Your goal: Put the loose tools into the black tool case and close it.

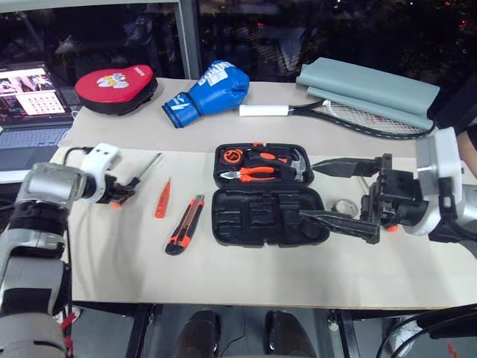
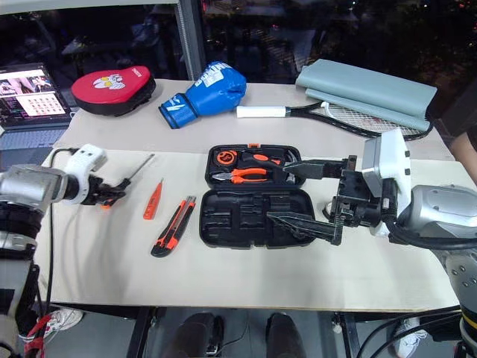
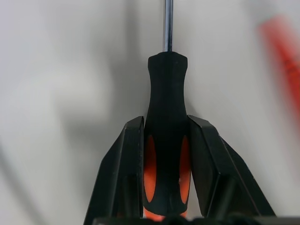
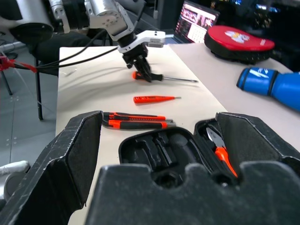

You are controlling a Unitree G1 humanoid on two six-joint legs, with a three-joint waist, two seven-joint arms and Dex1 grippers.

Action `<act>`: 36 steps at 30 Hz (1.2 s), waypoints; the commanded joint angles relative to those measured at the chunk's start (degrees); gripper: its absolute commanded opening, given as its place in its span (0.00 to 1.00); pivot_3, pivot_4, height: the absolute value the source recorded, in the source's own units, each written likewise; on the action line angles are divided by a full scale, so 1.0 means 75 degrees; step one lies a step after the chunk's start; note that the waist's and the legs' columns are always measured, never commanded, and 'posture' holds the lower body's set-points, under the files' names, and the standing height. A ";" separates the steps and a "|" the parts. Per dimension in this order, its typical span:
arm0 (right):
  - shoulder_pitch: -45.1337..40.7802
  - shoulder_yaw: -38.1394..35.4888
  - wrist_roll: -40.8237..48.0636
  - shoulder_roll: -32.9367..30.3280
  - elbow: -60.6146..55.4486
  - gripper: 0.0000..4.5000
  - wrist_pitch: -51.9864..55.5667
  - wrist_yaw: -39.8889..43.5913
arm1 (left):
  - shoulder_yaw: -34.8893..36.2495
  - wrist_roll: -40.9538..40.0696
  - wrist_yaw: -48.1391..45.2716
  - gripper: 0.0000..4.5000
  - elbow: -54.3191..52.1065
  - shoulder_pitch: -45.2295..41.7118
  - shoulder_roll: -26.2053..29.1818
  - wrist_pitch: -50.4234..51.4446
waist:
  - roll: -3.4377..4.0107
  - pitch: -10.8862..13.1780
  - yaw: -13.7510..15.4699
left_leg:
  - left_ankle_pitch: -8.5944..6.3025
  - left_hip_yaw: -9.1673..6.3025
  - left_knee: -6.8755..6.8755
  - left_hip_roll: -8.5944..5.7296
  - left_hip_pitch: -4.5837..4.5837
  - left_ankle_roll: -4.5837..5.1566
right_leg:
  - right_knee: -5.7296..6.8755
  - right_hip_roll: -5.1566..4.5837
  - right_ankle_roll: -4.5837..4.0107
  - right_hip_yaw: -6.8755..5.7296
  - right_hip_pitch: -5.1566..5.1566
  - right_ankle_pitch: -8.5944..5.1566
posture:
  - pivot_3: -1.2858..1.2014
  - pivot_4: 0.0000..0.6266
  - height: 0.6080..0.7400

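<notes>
Black moulded plastic forms the tool case [image 1: 268, 195], which I see lying open on the table [image 1: 223, 276], and I take it as my landmark. Its far half holds orange-handled pliers [image 1: 253, 173]; the recesses of its near half are unfilled. Left of the case, the utility knife [image 1: 185, 224] lies closest, then the slim orange tester screwdriver [image 1: 162, 198] just beyond it. Farther left of the case, my left end effector [image 1: 123, 191] is clamped on the handle of a screwdriver [image 3: 166, 140]; in the left wrist view, both black fingers [image 3: 124, 178] press the orange-and-black grip, and the steel shaft extends away from them. The shaft tip points toward the far side of the table. Right of the case, my right end effector [image 1: 346, 194] hovers with its jaws spread wide, one finger over the case's near right corner, holding nothing. A small tape roll [image 1: 344, 206] sits just right of the case, partly hidden behind that end effector.
</notes>
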 commanded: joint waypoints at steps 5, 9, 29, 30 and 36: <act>0.0838 -0.0937 0.0179 -0.0071 -0.0479 1.00 0.0218 -0.0430 | -0.1330 0.0469 -0.2614 0.20 -0.0530 -0.2493 -0.1530 -0.1732 | -0.0019 0.0011 0.0086 | -0.0023 -0.0007 0.0036 -0.0023 -0.0062 0.0038 | -0.0013 -0.0011 0.0038 -0.0015 -0.0005 0.0021 | 0.52 0.24 0.97; 0.1303 -0.1165 0.0217 0.0045 -0.0765 1.00 0.0236 -0.0811 | -0.2292 0.1016 -0.3413 0.20 -0.0940 -0.2472 -0.1981 -0.1944 | -0.0002 0.0003 -0.0189 | -0.0038 0.0024 0.0030 -0.0030 -0.0051 0.0064 | -0.0032 -0.0016 0.0059 0.0017 -0.0002 0.0015 | 0.52 0.24 0.97; 0.2560 -0.2073 0.0466 0.0315 -0.1423 1.00 0.0096 -0.1702 | -0.2828 0.2265 -0.2811 0.20 -0.0303 -0.2313 -0.3302 -0.1715 | -0.0006 0.0009 -0.0161 | -0.0036 0.0015 0.0056 -0.0021 -0.0042 0.0062 | -0.0027 -0.0009 0.0057 0.0023 0.0000 0.0013 | 0.52 0.24 0.97; 0.2575 -0.2076 0.0454 0.0316 -0.1414 1.00 0.0085 -0.1693 | -0.2825 0.2293 -0.2832 0.20 -0.0276 -0.2320 -0.3315 -0.1732 | -0.0006 0.0010 -0.0153 | -0.0036 0.0015 0.0058 -0.0021 -0.0042 0.0062 | -0.0026 -0.0009 0.0058 0.0022 0.0000 0.0013 | 0.52 0.24 0.97; 0.2541 -0.2017 0.0401 0.0334 -0.1371 1.00 0.0060 -0.1728 | -0.2805 0.2326 -0.2936 0.20 -0.0361 -0.2228 -0.3365 -0.1731 | -0.0006 0.0009 -0.0135 | -0.0036 0.0014 0.0065 -0.0020 -0.0043 0.0062 | -0.0020 -0.0008 0.0058 0.0022 -0.0001 0.0013 | 0.52 0.24 0.97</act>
